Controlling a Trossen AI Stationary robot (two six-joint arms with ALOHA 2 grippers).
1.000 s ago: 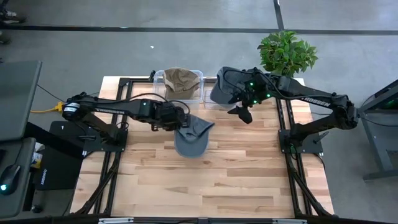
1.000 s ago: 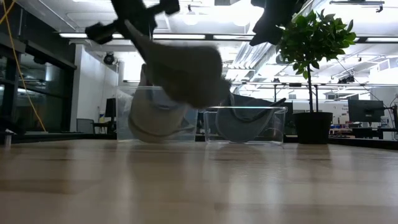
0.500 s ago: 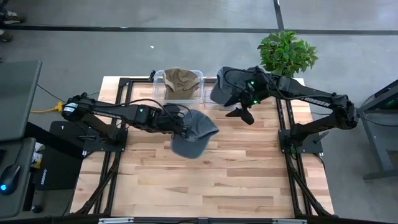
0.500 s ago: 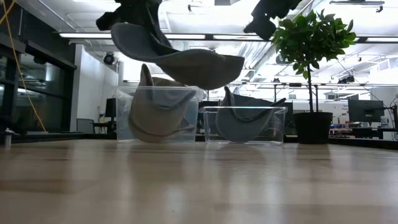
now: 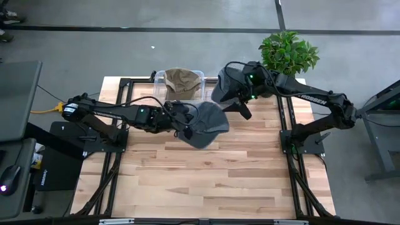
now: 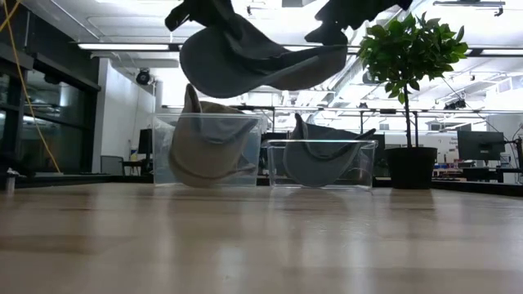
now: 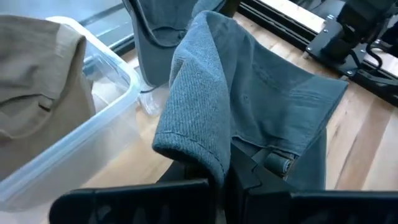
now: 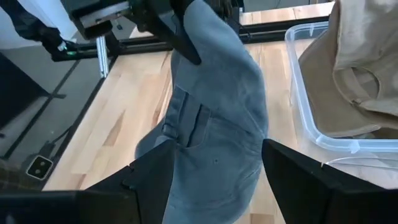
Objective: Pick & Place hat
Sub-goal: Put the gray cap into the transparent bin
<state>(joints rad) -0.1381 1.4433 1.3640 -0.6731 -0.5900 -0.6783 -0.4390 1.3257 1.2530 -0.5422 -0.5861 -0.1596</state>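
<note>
On my overhead feed, the left arm reaches from the table's left edge toward the centre. Its left gripper (image 5: 185, 123) is clamped shut on the grey hat (image 5: 207, 124), pinching the fabric at the hat's left edge. My low feed shows the grey hat (image 6: 249, 61) held in the air, well clear of the wooden table (image 6: 261, 245), with its brim pointing to the left of that picture. In the left wrist feed the hat's fabric (image 7: 249, 99) drapes over the closed fingers.

Behind the held hat, at the table's far edge, I see two clear bins side by side. The left bin (image 5: 181, 87) contains a tan hat (image 5: 181, 80). The right bin (image 6: 321, 165) contains another grey hat (image 6: 315, 159), standing on edge.

Further right, the right arm extends from the table's right side toward the far centre. The right gripper (image 5: 240, 110) hovers just beside the held hat's right edge, above the right bin area, with its fingers (image 8: 298, 180) spread apart and holding nothing. The right wrist feed looks between those fingers onto the held hat (image 8: 217, 118).

A potted plant (image 5: 289, 53) stands at the far right corner of the table.
</note>
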